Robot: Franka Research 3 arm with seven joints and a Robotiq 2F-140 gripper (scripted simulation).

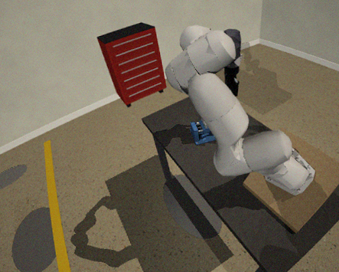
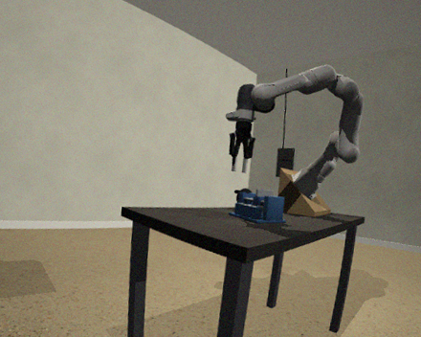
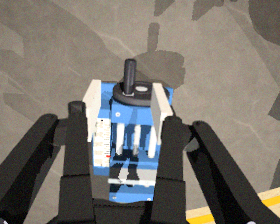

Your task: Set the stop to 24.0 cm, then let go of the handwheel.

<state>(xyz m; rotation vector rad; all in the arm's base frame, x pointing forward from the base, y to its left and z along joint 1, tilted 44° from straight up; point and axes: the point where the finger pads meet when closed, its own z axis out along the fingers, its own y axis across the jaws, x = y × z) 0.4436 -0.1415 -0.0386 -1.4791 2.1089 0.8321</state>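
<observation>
The blue stop fixture [image 2: 258, 207] sits on the dark table [image 2: 243, 229]; it also shows in the top view [image 1: 202, 131], partly hidden by my arm. In the wrist view the fixture [image 3: 130, 141] lies below me, with its handwheel [image 3: 130, 92] and upright black crank handle at its far end. My gripper [image 2: 238, 168] hangs well above the fixture, apart from it. Its fingers stand partly open with nothing between them. In the top view the gripper [image 1: 233, 82] shows beside my arm, at its right.
A wooden wedge base [image 2: 302, 198] holds my arm at the table's far end. A red drawer cabinet [image 1: 133, 62] stands by the wall. A yellow line [image 1: 58, 223] runs along the floor. A thin black pole with a dark box [image 2: 284, 160] stands behind the fixture.
</observation>
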